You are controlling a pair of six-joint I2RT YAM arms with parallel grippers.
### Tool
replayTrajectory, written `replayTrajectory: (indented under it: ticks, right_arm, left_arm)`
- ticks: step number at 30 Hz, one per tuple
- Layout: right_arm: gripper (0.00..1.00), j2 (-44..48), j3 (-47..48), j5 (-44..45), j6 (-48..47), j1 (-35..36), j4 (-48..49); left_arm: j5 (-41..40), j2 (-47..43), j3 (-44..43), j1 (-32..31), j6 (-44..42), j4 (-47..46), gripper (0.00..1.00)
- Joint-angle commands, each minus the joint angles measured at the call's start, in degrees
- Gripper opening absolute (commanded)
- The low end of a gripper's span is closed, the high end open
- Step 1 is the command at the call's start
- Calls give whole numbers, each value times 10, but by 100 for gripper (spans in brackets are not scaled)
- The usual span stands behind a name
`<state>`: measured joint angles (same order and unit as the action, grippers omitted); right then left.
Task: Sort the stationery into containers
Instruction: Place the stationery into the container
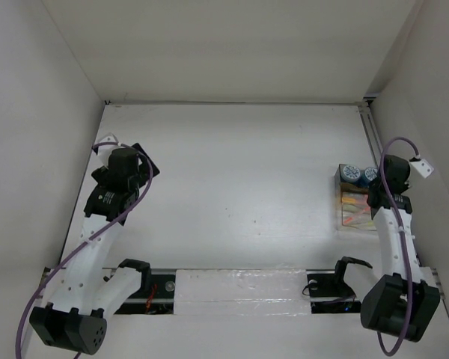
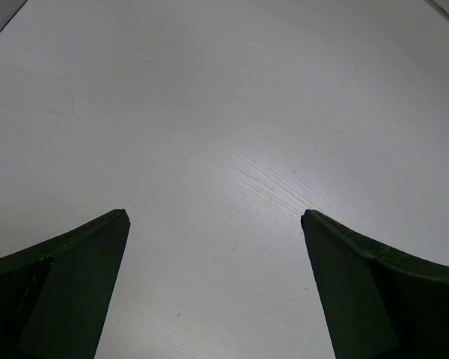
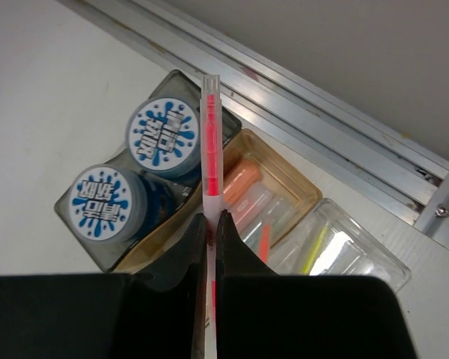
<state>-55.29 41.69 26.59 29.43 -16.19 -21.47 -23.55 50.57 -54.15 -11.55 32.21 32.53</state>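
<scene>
a clear tray (image 3: 370,262) with compartments sits at the right edge of the desk (image 3: 45,90). two round blue-and-white jars (image 3: 162,134) stand side by side in its end compartment, printed faces up. an orange marker (image 3: 239,183) and a yellow marker (image 3: 314,250) lie in the next compartments. a thin pink pen (image 3: 212,142) is pinched in the right hand (image 3: 212,218) and points out over the tray.

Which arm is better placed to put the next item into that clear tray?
Right. The right gripper is shut on a pink pen at the tray. The left gripper hangs open above the table, far across, holding nothing.
</scene>
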Motion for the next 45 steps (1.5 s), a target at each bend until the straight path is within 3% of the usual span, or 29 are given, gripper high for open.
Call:
replayTrajectory:
  ticks: [1, 10, 26, 31, 45]
  right_arm:
    - [0, 4, -6, 26, 8, -15, 4]
    - [0, 5, -19, 87, 46, -25, -2]
    - [0, -65, -11, 69, 64, -25, 56]
    - [0, -86, -11, 99, 70, -4, 71]
    - [0, -154, 1, 111, 79, 19, 63]
  left_arm:
    - [6, 1, -17, -2, -10, -17, 100]
    - [17, 11, -11, -2, -10, -22, 100]
    - [33, 1, -11, -2, -21, -27, 100]
    - [39, 1, -11, -2, -21, -27, 100]
    - [44, -5, -11, -2, -21, -33, 100]
